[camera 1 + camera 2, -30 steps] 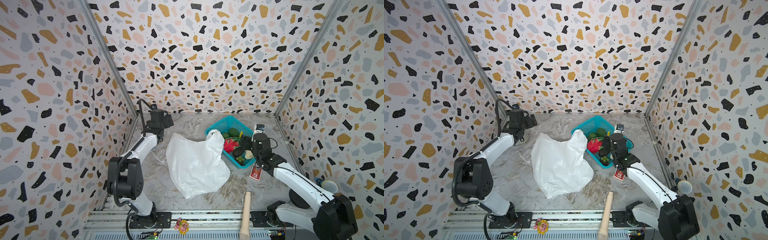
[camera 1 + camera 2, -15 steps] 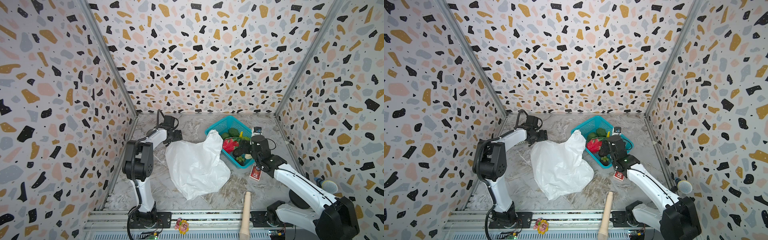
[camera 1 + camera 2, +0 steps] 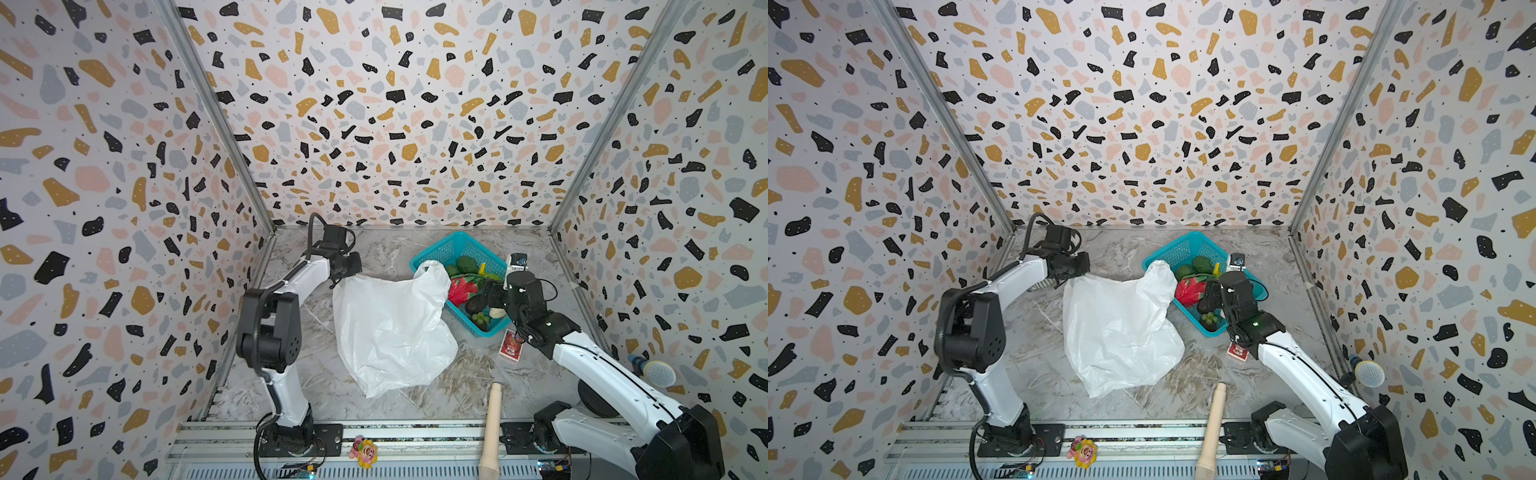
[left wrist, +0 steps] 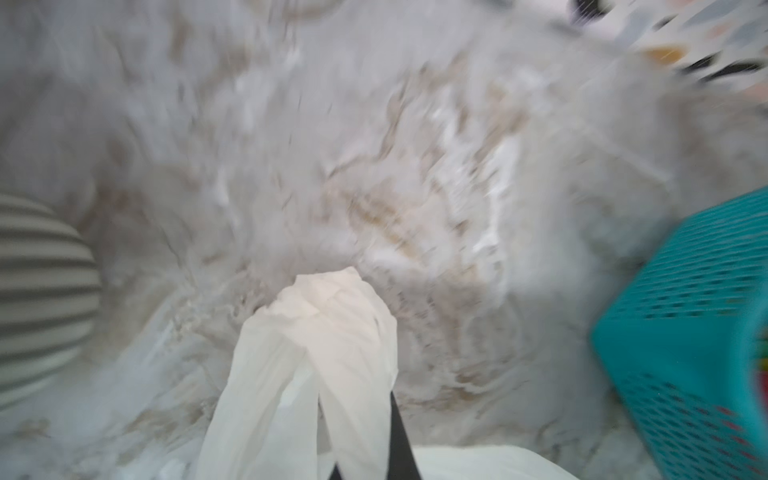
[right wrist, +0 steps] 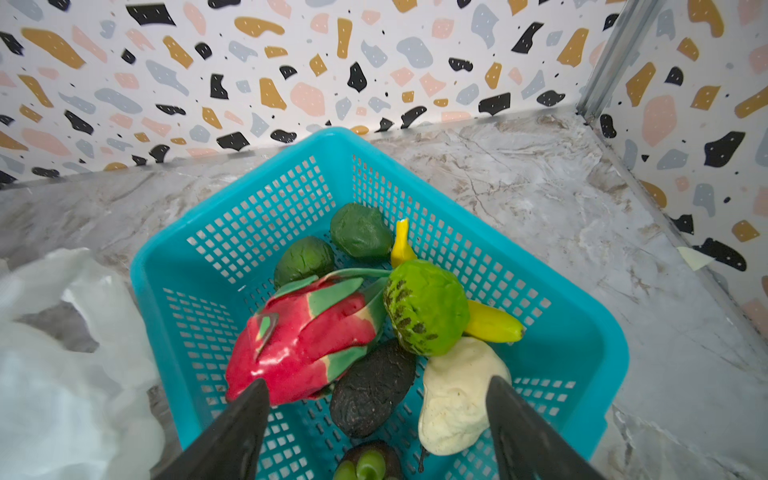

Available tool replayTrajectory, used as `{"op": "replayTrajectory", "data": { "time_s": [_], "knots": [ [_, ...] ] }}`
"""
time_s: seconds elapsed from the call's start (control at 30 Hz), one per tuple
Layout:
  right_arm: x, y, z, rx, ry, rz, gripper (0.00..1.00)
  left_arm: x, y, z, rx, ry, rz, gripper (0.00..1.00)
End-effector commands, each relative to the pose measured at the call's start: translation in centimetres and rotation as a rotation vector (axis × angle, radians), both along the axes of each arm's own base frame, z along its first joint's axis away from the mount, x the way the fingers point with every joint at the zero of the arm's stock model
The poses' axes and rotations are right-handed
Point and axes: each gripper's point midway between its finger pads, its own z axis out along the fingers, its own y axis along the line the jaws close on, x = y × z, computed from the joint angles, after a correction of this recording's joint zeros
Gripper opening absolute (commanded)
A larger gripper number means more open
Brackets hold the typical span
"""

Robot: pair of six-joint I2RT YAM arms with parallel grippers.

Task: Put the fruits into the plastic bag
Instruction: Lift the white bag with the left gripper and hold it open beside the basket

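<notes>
Top views both show the plastic bag (image 3: 390,328) limp mid-table against the teal basket (image 3: 440,249) of fruits (image 3: 461,289). Left wrist: left gripper (image 4: 365,453) pinched shut on a bag handle (image 4: 324,332), thin, slippery stuff. Right wrist: right gripper (image 5: 378,382) spread wide over the avocado (image 5: 365,415); looks rigid, grab its middle.

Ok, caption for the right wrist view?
Open right gripper over the basket of fruits, avocado lined up between its jaws; bag alongside.
</notes>
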Motion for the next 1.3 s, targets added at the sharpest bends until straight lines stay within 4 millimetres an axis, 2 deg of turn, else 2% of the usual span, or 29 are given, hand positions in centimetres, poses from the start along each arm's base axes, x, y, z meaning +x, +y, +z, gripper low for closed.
{"op": "replayTrajectory", "data": {
  "time_s": [0.0,0.07,0.17,0.2,0.27,0.33,0.4,0.53,0.63,0.77,0.9,1.07,1.13,1.17,1.27],
  "knots": [
    [0.0,0.6,5.1,0.048,-0.103,0.033,0.82,0.4,-1.4,16.4,-0.054,-0.464,-0.097,0.00],
    [0.1,1.0,6.7,0.069,-0.135,0.054,0.82,-1.4,-1.8,22.7,-0.047,-0.649,-0.148,0.00],
    [0.0,1.8,8.9,0.106,-0.185,0.092,0.82,-4.8,-2.7,29.4,-0.069,-0.854,-0.230,0.00],
    [0.0,2.0,9.6,0.116,-0.201,0.108,0.82,-5.7,-3.3,30.6,-0.092,-0.882,-0.270,0.00],
    [-0.1,2.7,10.9,0.139,-0.230,0.148,0.82,-7.3,-4.9,31.7,-0.161,-0.892,-0.369,0.00],
    [-0.3,3.4,11.6,0.153,-0.246,0.190,0.82,-9.0,-6.5,31.9,-0.261,-0.899,-0.458,0.00],
    [-0.5,4.3,11.9,0.160,-0.251,0.240,0.82,-10.6,-8.1,31.1,-0.333,-0.894,-0.535,0.00],
    [-1.0,5.7,11.6,0.172,-0.232,0.323,0.82,-13.4,-11.0,27.8,-0.320,-0.826,-0.678,0.00],
    [-1.4,7.2,10.9,0.191,-0.206,0.400,0.82,-15.5,-11.8,26.8,-0.293,-0.830,-0.726,0.00],
    [-1.4,8.7,9.3,0.204,-0.150,0.440,0.82,-16.8,-10.5,26.3,-0.292,-0.852,-0.635,0.00],
    [-1.5,10.4,7.7,0.201,-0.097,0.479,0.82,-16.4,-7.6,25.2,-0.283,-0.797,-0.424,0.00],
    [-1.0,11.4,6.5,0.199,-0.054,0.476,0.82,-17.3,-6.0,23.7,-0.332,-0.797,-0.317,0.00],
    [-0.3,11.0,6.0,0.200,-0.039,0.433,0.82,-17.9,-5.2,23.2,-0.386,-0.840,-0.262,0.00],
    [0.0,10.6,5.6,0.194,-0.029,0.400,0.82,-18.5,-4.9,23.9,-0.416,-0.901,-0.256,0.00],
    [1.3,8.7,4.2,0.159,0.021,0.270,0.84,-20.6,-4.2,24.1,-0.454,-1.016,-0.248,0.00]
  ]
}}
